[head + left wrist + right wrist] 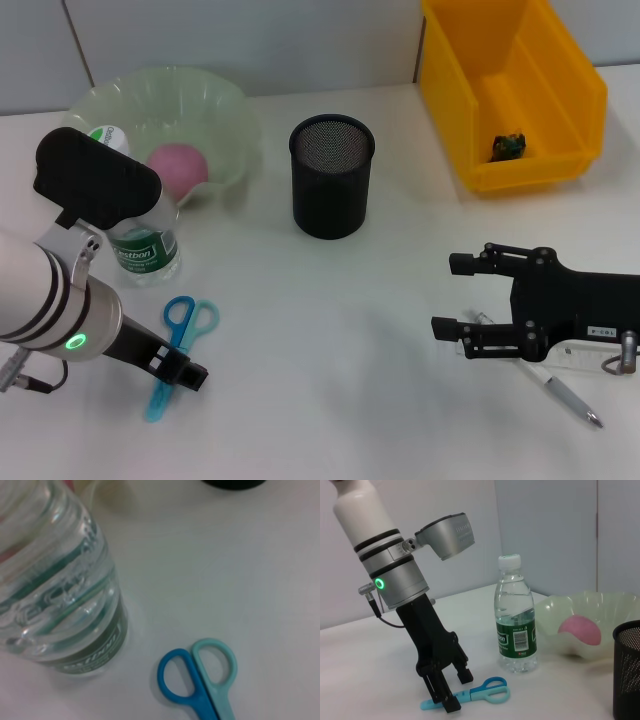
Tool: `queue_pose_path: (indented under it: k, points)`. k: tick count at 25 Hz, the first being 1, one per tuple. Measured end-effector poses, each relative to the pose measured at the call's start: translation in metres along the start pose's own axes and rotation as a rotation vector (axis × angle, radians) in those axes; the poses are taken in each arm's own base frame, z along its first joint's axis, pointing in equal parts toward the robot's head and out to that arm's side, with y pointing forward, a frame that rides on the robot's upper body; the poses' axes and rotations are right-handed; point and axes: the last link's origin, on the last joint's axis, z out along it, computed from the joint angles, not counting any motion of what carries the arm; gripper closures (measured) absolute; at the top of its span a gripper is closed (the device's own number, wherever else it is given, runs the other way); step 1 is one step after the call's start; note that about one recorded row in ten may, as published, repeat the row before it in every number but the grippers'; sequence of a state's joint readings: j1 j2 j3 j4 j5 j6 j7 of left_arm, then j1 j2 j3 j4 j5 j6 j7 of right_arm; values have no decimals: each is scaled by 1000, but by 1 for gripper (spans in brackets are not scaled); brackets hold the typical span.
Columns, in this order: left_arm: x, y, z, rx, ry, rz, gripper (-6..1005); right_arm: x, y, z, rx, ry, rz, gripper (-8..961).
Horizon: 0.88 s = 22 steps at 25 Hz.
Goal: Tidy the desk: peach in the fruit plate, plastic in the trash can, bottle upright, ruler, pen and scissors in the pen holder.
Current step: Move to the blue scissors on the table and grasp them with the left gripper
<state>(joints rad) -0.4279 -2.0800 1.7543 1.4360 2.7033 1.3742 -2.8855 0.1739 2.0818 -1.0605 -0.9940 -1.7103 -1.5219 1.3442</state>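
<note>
Blue plastic-handled scissors [178, 340] lie flat at lower left; the clear plastic water bottle [143, 240] stands upright just above them.

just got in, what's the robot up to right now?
Desk tidy, partway through. The left end effector is down at the blade end of the blue scissors, fingers straddling them on the table. The right end effector is open over the pen. The bottle already stands upright, the peach is in the fruit plate, and the pen holder looks empty.
</note>
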Motion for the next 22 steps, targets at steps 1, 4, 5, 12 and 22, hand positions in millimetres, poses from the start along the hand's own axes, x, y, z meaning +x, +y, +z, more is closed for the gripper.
queue_pose_path:
  k: [1,4,5,12,22]
  points:
    - [0,0,1,-1,-3,0,244,0,0,0,0,0,0,134]
    - [1,-1,1,-1,-5,-2,244,0,0,0,1,0,0,134]
    - [1,-1,1,-1,-5,-2,245,0,0,0,1,0,0,135]
    - [3,-1,0,-2,-1,2,247,1,0,-1,5,0,2,135]
    - [4,1,-1,-7,-5,6,273,0,0,-1,4,-2,3,134]
